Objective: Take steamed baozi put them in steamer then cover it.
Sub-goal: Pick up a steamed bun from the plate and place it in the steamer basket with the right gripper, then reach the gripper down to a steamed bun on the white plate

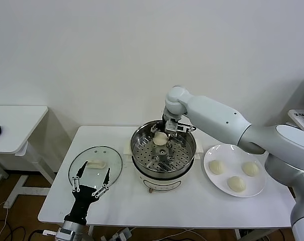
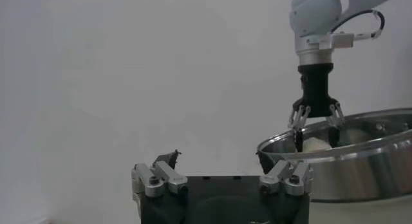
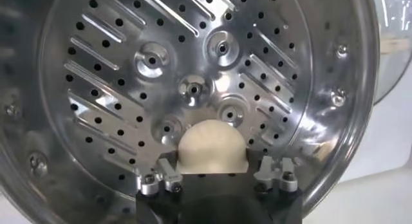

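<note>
The steamer [image 1: 133, 144] is a shiny perforated steel basket on a cream-white base, mid-table. My right gripper [image 1: 163, 134] reaches down into its far side, open, fingers spread on both sides of one cream-white baozi [image 1: 161, 139]. In the right wrist view the same baozi [image 3: 212, 145] lies between the splayed fingers [image 3: 161, 175] over the holed floor [image 3: 116, 84]. Whether it rests on the floor I cannot tell. Three more baozi [image 1: 217, 166] lie on a white plate [image 1: 232, 154] to the right. My left gripper [image 1: 91, 183] is open and holds nothing, near the front left table edge.
A round glass lid [image 1: 109, 158] with a cream handle lies flat on the table left of the steamer, just beyond my left gripper. A second small table [image 1: 16, 125] stands far left. The left wrist view shows the steamer wall [image 2: 360, 161] and the right gripper [image 2: 315, 136].
</note>
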Motion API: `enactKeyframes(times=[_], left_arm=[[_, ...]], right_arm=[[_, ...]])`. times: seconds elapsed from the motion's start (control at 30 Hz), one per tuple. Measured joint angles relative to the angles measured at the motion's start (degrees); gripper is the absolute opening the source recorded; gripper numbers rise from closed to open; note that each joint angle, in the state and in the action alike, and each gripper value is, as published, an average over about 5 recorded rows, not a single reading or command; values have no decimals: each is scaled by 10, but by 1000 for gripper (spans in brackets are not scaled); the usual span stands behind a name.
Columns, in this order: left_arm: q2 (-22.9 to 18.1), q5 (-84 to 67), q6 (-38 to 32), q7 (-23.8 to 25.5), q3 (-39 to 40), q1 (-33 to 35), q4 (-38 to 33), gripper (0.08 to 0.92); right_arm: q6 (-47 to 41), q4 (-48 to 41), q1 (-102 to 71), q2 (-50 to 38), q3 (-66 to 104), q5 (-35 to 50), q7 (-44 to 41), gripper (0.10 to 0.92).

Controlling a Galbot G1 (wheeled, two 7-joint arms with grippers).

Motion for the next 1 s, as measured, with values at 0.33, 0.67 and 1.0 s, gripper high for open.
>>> enactKeyframes(times=[0.33, 0.67, 1.0], left_arm=[[0, -1, 2, 0, 1, -3, -2, 823], [3, 0, 3, 0, 9, -5, -3, 823], [1, 2, 4, 0, 14, -4, -7, 823]], right_arm=[[-81, 29, 56, -65, -4, 132, -67, 823], [-252, 22, 127, -181, -100, 337, -81, 823], [-351, 13, 96, -258, -156, 414, -64, 823]])
